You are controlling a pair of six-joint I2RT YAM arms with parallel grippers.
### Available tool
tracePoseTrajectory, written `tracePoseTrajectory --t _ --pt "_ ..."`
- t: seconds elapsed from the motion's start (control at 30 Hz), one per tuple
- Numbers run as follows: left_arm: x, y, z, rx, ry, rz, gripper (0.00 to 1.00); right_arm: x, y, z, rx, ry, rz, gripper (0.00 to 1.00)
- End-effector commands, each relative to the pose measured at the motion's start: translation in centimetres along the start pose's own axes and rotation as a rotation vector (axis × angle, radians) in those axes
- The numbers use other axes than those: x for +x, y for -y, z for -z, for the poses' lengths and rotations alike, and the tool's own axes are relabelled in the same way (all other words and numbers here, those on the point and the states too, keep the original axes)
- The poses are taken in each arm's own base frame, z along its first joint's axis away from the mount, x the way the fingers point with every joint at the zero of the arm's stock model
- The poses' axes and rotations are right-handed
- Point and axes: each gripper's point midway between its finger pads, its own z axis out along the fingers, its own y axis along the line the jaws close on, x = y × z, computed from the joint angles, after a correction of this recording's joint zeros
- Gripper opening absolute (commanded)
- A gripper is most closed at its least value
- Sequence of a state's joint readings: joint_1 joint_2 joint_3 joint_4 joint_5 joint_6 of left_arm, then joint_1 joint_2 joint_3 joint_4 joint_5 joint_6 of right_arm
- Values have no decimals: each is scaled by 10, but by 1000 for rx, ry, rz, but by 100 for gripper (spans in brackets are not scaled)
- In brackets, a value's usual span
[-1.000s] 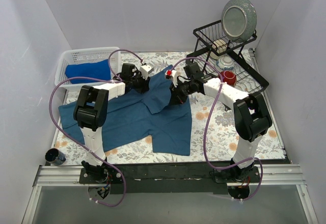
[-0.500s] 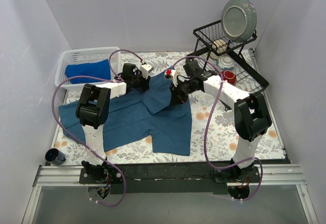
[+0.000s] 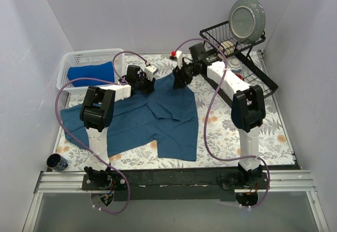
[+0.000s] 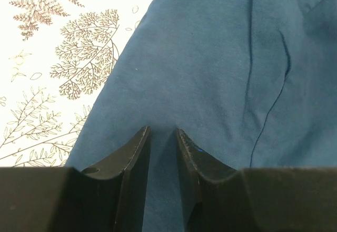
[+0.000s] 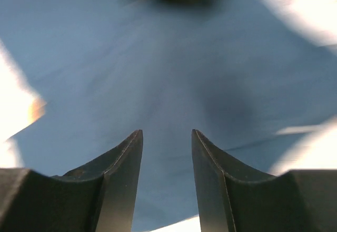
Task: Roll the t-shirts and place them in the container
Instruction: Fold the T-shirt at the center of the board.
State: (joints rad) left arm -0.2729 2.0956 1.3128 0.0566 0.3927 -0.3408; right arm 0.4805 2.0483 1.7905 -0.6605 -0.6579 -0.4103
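The dark-blue t-shirt [image 3: 152,118] lies spread on the flowered table, with one sleeve pointing to the front at its right end. It fills the left wrist view [image 4: 210,68] and the blurred right wrist view [image 5: 158,74]. The royal-blue t-shirt [image 3: 90,73] is a compact bundle in the white basket. My left gripper [image 3: 149,87] rests its tips on the dark tee near the middle of its far edge, with the jaws a narrow gap apart [image 4: 163,132] and flat cloth between them. My right gripper [image 3: 178,80] is over the tee's far edge, open [image 5: 167,132] and holding nothing.
The white basket [image 3: 79,58] stands at the back left. A black dish rack [image 3: 255,84] at the back right holds a grey plate [image 3: 247,18], a bowl [image 3: 233,65] and a red cup [image 3: 235,80]. A dark cup [image 3: 56,162] sits at the near left corner.
My right gripper has moved from the middle of the tee back to its far edge. The folded-over flap there now lies flatter. My left gripper has stayed put.
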Motion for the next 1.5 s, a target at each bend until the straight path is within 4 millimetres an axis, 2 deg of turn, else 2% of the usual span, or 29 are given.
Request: tracePoseTrajectory --t 0.0,0.03,0.07,0.1,0.13,0.17,0.27,0.33,0.53,0.63,0.93,1.1,1.33,1.47 --pt "-11 -9 -1 -19 26 -10 26 -41 119 33 339 130 62 50" --pt "-10 -9 -1 -20 23 -9 26 -47 136 37 397 147 81 50" --pt "-9 -9 -2 -22 20 -10 26 -39 154 28 419 137 74 50" --pt "-9 -11 -1 -30 18 -8 27 -38 170 28 461 141 74 50" --pt "-10 -11 -1 -32 19 -9 27 -48 179 32 483 164 85 50" --pt "-11 -12 -1 -36 16 -10 27 -37 189 20 481 147 66 50" --pt "-10 -14 -1 -46 7 -9 27 -38 205 14 502 175 59 52" --pt "-10 -15 -1 -49 3 -6 27 -42 209 11 498 208 47 52" --pt "-4 -14 0 -51 -18 -1 27 -49 198 -2 408 268 -14 55" --pt "-2 -14 -1 -50 -25 3 27 -42 195 -10 382 264 -55 58" --pt "-4 -16 -1 -56 -26 7 27 -25 205 -32 398 242 -106 59" --pt "-1 -16 -2 -59 -32 9 27 -18 203 -42 367 237 -128 50" --pt "-3 -19 -5 -62 -29 10 27 -17 200 -43 351 238 -164 43" --pt "-4 -19 -6 -61 -27 13 27 -20 193 -43 325 247 -198 45"
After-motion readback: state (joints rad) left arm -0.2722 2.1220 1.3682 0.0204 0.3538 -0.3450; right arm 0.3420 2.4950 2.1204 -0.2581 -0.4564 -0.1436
